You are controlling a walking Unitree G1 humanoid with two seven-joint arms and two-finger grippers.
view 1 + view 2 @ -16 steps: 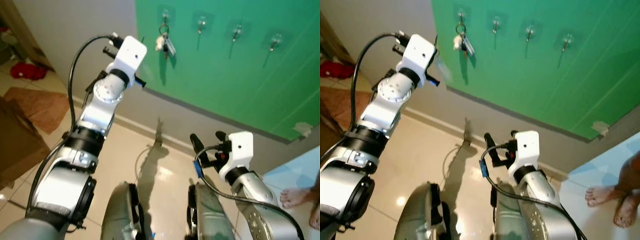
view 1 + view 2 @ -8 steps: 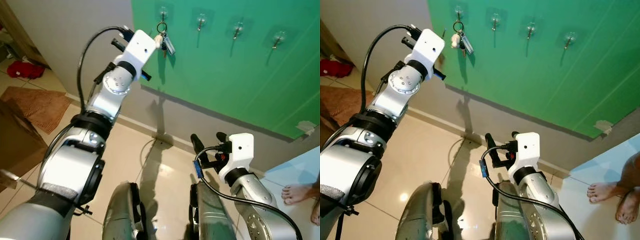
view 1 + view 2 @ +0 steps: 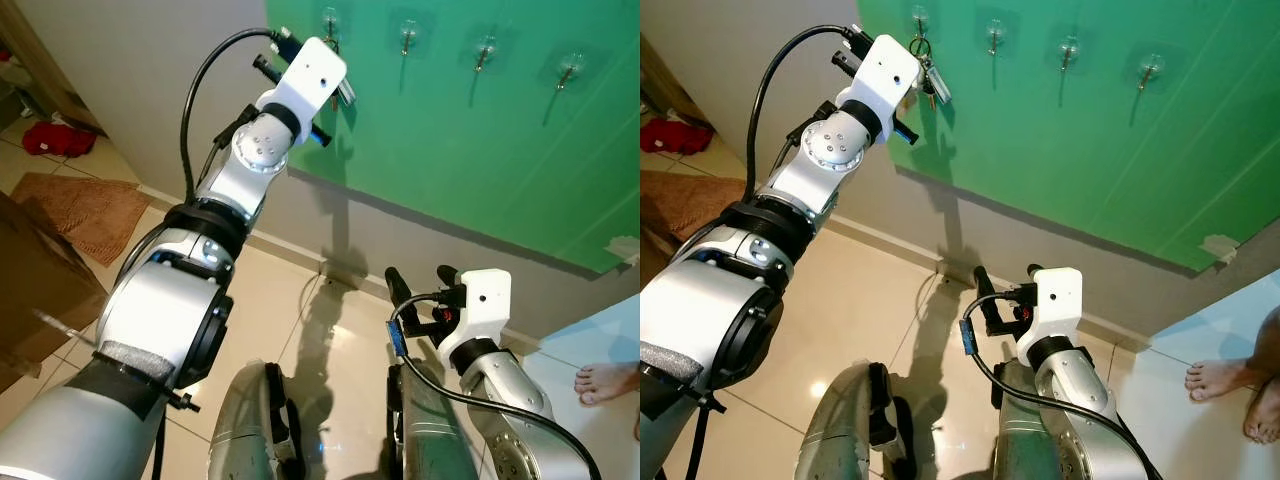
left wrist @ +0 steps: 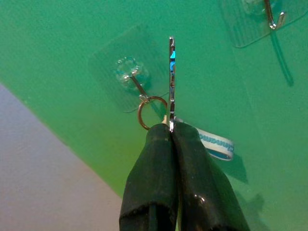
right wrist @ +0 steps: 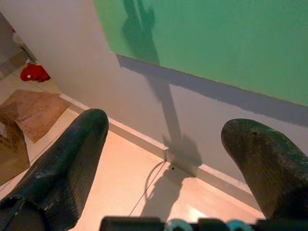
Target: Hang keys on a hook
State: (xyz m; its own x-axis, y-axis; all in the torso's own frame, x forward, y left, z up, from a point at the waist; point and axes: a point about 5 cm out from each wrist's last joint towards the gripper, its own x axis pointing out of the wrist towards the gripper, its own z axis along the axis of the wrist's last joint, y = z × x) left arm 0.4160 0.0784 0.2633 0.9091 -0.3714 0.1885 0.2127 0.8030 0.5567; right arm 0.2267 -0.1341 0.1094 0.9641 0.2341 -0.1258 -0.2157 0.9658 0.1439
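Not done yet: left gripper (image 4: 171, 126) pinched tight on a key (image 4: 171, 82), not yet hung on any hook (image 4: 136, 84) on the green wall. Left to do: hanging the key on a hook, letting go, backing off. Right gripper (image 5: 168, 163) gaping wide, holding nothing, low by the floor.

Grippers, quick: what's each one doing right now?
Left gripper: shut on the silver key, which isn't on a wall hook yet.
Right gripper: open, holding nothing, low near the floor.
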